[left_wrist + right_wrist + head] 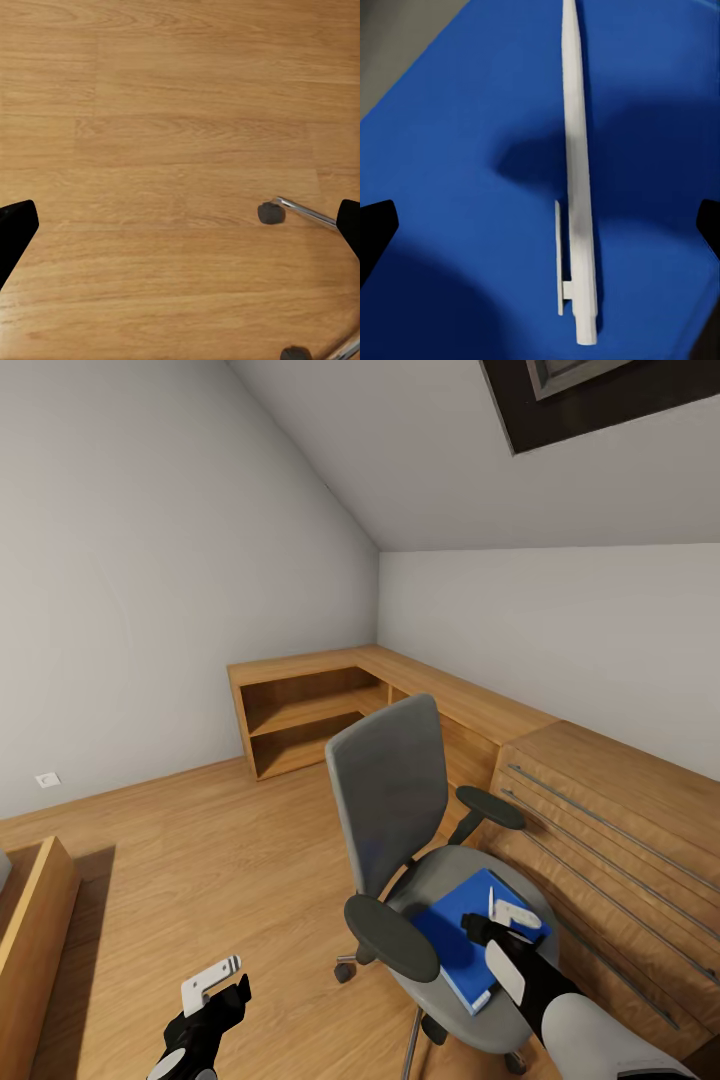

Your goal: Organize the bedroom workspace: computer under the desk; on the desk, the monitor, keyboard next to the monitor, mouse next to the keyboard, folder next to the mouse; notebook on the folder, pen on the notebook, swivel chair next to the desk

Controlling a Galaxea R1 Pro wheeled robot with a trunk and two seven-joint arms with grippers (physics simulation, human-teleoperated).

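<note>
Swivel chair (pixel 400 830) centre-right of head frame, blue folder (pixel 455 940) flat on its seat, pale pen (pixel 577 187) lying on folder. Right fingers (pixel 510 912) spread open just above folder, holding nothing. Left fingers (pixel 212 978) lower left over wood floor (pixel 165 150), open, empty. Light wooden cabinets (pixel 600 800) along right.

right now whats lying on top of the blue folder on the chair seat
A slim pale pen lies flat on the folder, which rests on the swivel chair seat. The right gripper hovers open over it, covering part of the folder, so whether anything else lies there can't be told.
</note>
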